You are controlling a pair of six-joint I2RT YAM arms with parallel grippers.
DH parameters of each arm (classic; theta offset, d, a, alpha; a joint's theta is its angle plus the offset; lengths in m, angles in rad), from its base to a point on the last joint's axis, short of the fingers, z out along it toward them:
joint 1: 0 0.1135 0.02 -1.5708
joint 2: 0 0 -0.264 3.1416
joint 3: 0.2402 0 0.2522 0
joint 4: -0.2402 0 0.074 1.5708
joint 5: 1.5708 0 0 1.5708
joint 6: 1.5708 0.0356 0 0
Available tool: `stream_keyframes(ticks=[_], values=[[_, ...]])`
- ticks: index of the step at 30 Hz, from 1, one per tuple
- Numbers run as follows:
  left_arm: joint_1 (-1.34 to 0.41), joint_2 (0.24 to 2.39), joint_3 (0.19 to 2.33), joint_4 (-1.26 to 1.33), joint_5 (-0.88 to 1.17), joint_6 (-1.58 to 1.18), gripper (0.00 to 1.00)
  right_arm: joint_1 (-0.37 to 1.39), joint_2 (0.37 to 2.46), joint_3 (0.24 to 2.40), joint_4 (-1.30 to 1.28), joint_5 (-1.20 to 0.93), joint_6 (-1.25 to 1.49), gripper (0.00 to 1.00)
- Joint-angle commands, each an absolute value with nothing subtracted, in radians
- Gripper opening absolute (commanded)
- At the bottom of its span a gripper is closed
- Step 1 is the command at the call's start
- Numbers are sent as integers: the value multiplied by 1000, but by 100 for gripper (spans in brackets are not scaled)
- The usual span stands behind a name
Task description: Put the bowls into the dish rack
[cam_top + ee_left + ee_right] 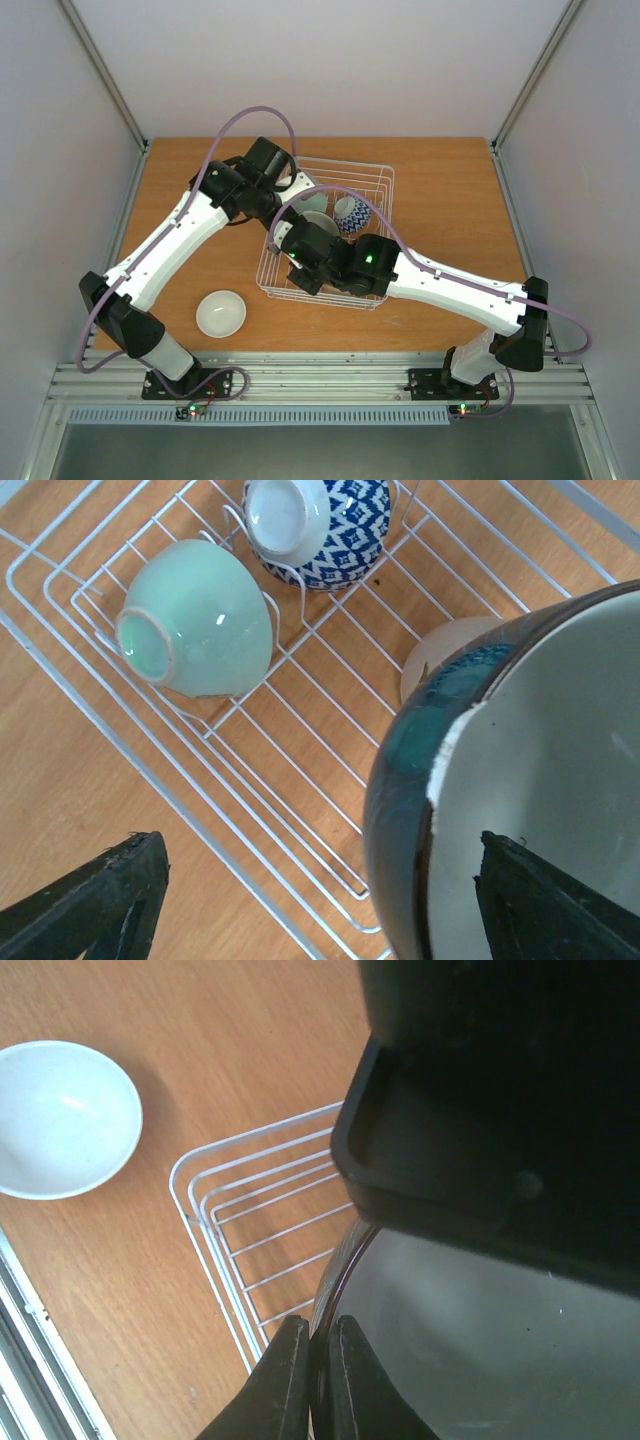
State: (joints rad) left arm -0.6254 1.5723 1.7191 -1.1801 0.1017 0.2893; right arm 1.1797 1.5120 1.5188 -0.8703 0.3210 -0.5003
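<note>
The dark bowl (520, 740) hangs over the dish rack (250, 1220), its rim pinched by the right gripper (312, 1380). The left gripper (320, 890) straddles that rim, jaws apart. A white bowl (221, 313) sits on the desk (450, 200).

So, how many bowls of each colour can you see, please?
mint bowl: 1
blue patterned bowl: 1
dark bowl: 1
white bowl: 1
beige shape, half hidden, perhaps a bowl: 1
Total: 4 bowls for sure, 5 with the beige shape.
</note>
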Motion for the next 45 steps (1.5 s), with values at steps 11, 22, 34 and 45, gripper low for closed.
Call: stream_keyframes(ticks=[11,22,34,45], values=[[-668,1623,1707,-1197,155,274,24,1186,1487,1505,-804,353,-523,4],[-682,1637,1691,-1197,178,276,0,1186,1478,1487,-776,378,-519,16],[-648,1474,1556,-942,262,197,0,1134,1390,1466,-727,427,-436,71],[-482,1352,1461,-798,524,118,0,804,1304,1449,-681,-36,-247,72]])
